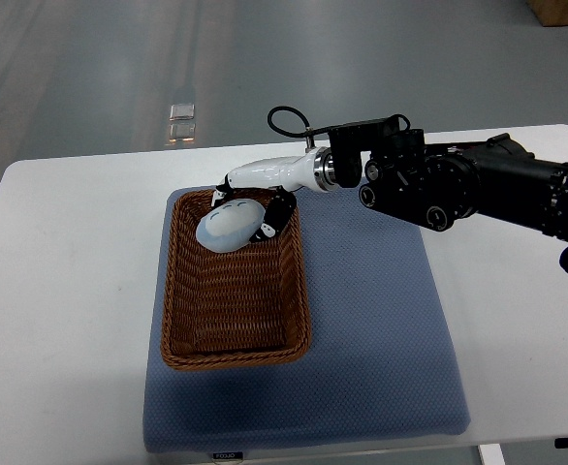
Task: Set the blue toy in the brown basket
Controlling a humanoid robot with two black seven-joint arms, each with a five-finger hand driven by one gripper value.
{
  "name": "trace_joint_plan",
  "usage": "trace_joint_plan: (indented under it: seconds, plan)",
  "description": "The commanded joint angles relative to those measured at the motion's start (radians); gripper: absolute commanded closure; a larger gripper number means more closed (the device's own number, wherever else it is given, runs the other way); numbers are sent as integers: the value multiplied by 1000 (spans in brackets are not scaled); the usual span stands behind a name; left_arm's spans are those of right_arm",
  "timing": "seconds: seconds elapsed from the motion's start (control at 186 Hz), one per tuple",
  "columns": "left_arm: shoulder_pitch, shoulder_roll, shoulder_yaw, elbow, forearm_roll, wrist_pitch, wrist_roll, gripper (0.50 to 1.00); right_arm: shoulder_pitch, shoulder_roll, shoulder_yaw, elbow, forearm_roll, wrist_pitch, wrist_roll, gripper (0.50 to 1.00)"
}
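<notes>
The blue toy (227, 226) is a pale blue rounded plush with a small face. It is at the far end of the brown wicker basket (234, 320), over or on its floor. My right hand (249, 205) comes in from the right on a black arm, with a white palm and black fingers curled around the toy from above and the right. The hand is shut on the toy. I cannot tell whether the toy rests on the basket floor or hangs just above it.
The basket stands on a blue-grey mat (381, 329) laid on a white table (61, 291). The black forearm (478, 189) stretches over the table's far right side. Grey floor lies beyond the table's far edge.
</notes>
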Motion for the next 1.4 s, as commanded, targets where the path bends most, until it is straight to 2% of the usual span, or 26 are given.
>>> trace_joint_plan:
  seconds: [0.0, 0.209, 0.375, 0.643, 0.788, 1.164, 1.394]
  plan:
    - [0, 0, 0, 0, 0, -1, 0, 500, -8, -2, 8, -2, 3, -10, -3, 607]
    - [0, 0, 1, 0, 0, 1, 0, 500, -34, -17, 52, -6, 79, -48, -9, 595]
    - [0, 0, 1, 0, 0, -1, 0, 500, -43, -68, 132, -9, 254, -50, -78, 595]
    - [0, 0, 4, 0, 0, 1, 0, 500, -230, -148, 437, -109, 532, -64, -147, 595]
    - [0, 0, 3, 0, 0, -1, 0, 500, -342, -169, 632, -126, 647, -64, -178, 595]
    - [0, 0, 4, 0, 0, 1, 0, 500, -559, -155, 983, -124, 707, -64, -162, 595]
    - [0, 0, 7, 0, 0, 1, 0, 500, -659, -142, 1052, -113, 708, -51, -98, 595]
